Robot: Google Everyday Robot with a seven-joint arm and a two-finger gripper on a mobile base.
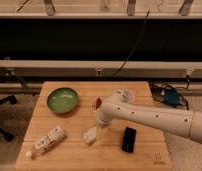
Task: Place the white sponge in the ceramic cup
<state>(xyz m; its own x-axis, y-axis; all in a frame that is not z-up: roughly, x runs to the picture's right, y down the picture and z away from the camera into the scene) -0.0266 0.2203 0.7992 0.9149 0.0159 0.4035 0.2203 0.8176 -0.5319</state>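
Far left of the tool a bottle (46, 141) lies on the bench (69, 157), with a green bowl (62, 99) left and behind. The sponge (90, 134) sits just left of and below the tool (100, 122) — touching or not, I cannot tell, but the tool is wide open. To grip well, it should centre over the sponge, settle low and squeeze gently before lifting. A pale round thing (123, 94) behind the arm (154, 116) may be the cup — unsure. A black block (128, 139) lies right of the tool.
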